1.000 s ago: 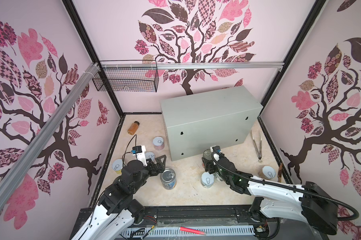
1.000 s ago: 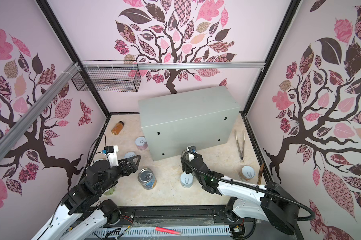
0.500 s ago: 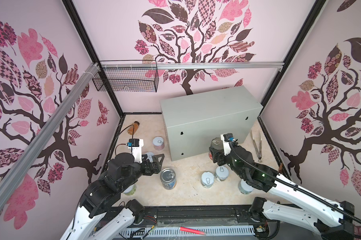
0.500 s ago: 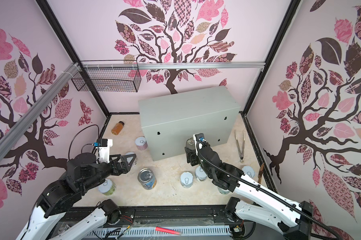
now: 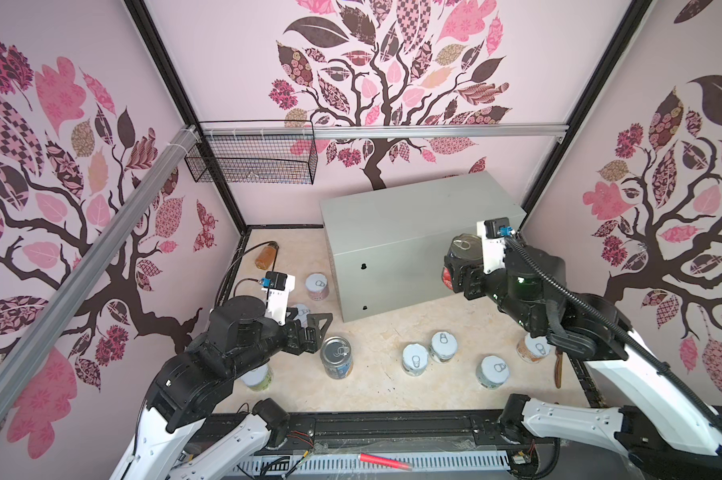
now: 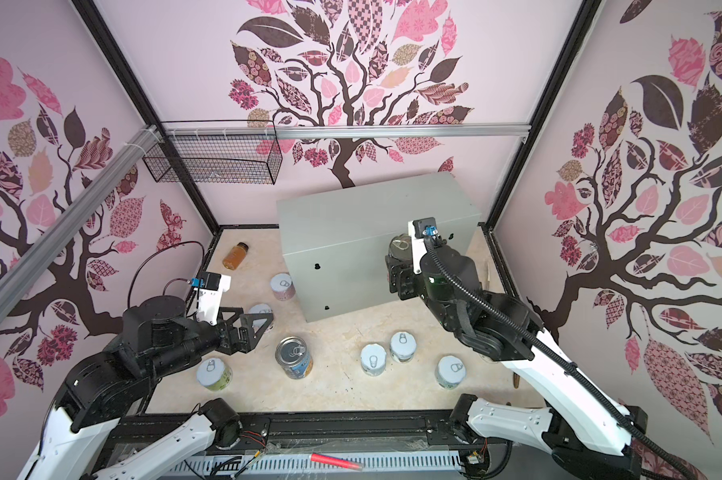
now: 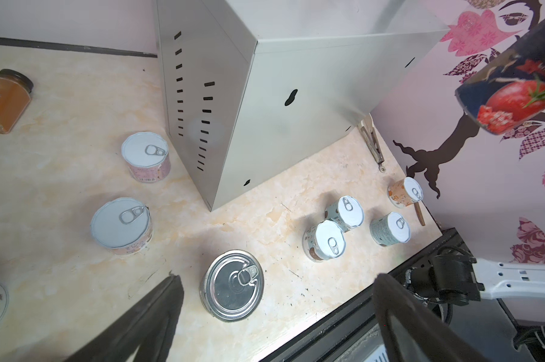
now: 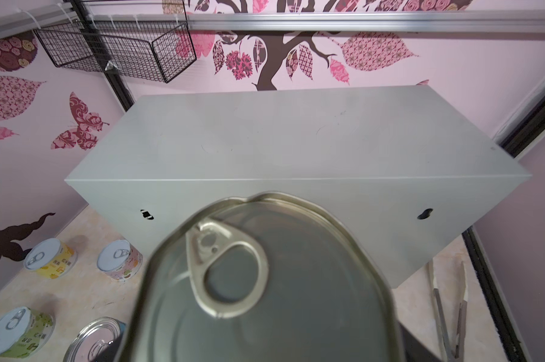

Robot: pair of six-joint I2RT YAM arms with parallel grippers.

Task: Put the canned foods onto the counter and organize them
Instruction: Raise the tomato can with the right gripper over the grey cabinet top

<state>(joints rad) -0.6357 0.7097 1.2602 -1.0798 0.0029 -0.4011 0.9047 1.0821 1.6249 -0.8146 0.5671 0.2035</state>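
Observation:
My right gripper [image 5: 459, 272] is shut on the tall red-tomato can [image 5: 464, 248], holding it upright in the air at the counter's front right. The can's metal lid [image 8: 265, 282] fills the right wrist view and hides the fingers. The counter [image 5: 413, 216] is a light-grey metal box whose flat top [image 8: 265, 134] is bare. My left gripper [image 5: 318, 328] hangs open just left of the blue-label can [image 5: 336, 357], with the can's lid [image 7: 233, 285] low between the spread fingers. Several short white-lidded cans [image 5: 414, 359] stand on the floor.
An amber bottle [image 5: 266, 255] lies at the back left. A black wire basket [image 5: 251, 160] hangs on the back wall. Metal tongs [image 8: 450, 307] lie on the floor right of the counter. A wooden-handled tool [image 5: 557, 368] lies at the right wall.
My right gripper has lifted the tomato can off the floor, up and to the right along the counter's front. My left arm has risen, its open gripper staying by the blue-label can.

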